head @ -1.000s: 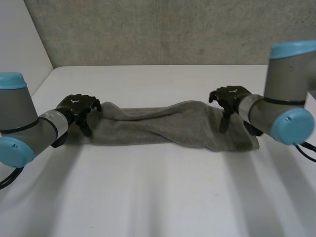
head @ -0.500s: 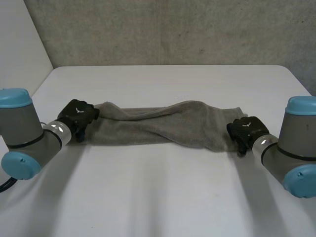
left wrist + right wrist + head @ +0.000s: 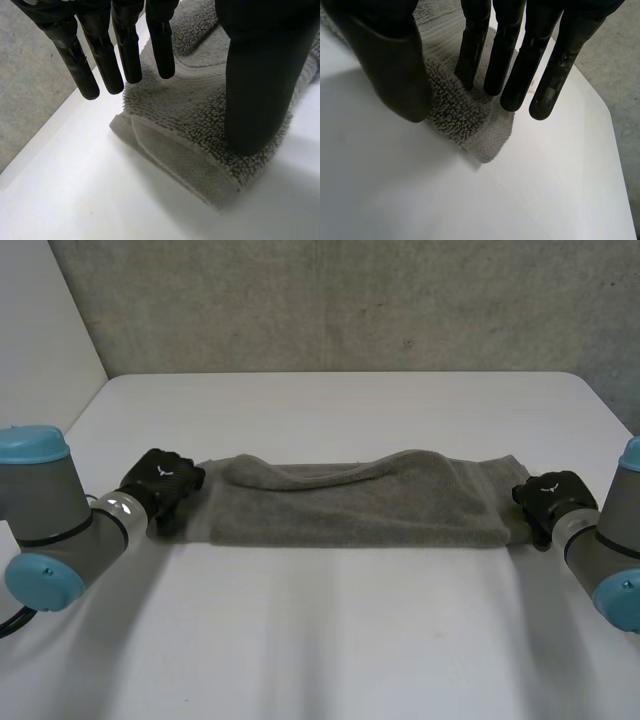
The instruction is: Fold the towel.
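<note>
A grey towel [image 3: 350, 505] lies folded into a long band across the middle of the white table [image 3: 330, 640], with a low ridge along its far edge. My left hand [image 3: 162, 478] rests on the towel's left end. In the left wrist view its thumb [image 3: 260, 75] presses down on the towel [image 3: 190, 145] near the end edge, and its straight fingers [image 3: 127, 45] hang just over the far side. My right hand [image 3: 550, 495] is at the right end. There the thumb [image 3: 390, 55] and two fingers [image 3: 472, 50] pinch a raised tuft of towel [image 3: 470, 125], while the end corner sticks out past the fingertips.
A grey wall [image 3: 330, 300] runs behind the table's far edge. Bare white tabletop lies in front of and behind the towel. Both forearms lie low at the table's left and right sides.
My right hand came down off the towel's top and moved to its right end, drawing that end rightward. The towel now lies longer and flatter. My left hand stayed at the left end.
</note>
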You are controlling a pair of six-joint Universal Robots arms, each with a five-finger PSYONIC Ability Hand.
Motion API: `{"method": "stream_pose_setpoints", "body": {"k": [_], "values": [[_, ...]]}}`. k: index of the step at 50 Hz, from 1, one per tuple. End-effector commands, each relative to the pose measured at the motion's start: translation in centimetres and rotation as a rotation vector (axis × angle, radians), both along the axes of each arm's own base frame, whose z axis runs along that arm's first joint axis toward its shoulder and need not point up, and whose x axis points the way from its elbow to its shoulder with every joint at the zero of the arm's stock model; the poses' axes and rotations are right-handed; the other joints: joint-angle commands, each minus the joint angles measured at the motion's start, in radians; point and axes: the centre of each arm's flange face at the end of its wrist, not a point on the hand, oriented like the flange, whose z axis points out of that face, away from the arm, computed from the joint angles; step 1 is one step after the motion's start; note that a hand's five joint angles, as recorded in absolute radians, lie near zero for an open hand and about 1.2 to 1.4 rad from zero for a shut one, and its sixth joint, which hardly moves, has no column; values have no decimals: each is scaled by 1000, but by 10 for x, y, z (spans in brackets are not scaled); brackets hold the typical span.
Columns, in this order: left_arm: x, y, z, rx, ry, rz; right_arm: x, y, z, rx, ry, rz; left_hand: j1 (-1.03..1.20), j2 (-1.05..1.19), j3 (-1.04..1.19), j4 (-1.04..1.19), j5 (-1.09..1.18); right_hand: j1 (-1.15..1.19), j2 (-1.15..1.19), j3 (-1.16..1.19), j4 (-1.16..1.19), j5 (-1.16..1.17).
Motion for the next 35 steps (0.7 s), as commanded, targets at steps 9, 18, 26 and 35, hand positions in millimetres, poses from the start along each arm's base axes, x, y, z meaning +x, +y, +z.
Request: {"method": "stream_pose_setpoints", "body": {"k": [9,18,26,35], "values": [[-8,15,8,1,4,-28,-1,1,-3,5,10,5,177,179,178,177,174,68,52,58,53,71],[-9,20,6,4,-3,-38,-5,-5,0,-18,69,9,83,85,84,84,80,599,583,589,584,602],[-10,22,39,-72,28,-36,-49,-29,23,-98,215,-88,-32,-29,-31,-31,-35,599,583,589,584,602],[-27,40,72,-140,78,-81,-56,-31,68,-219,258,-113,-52,-50,-51,-52,-55,599,583,589,584,602]]}}
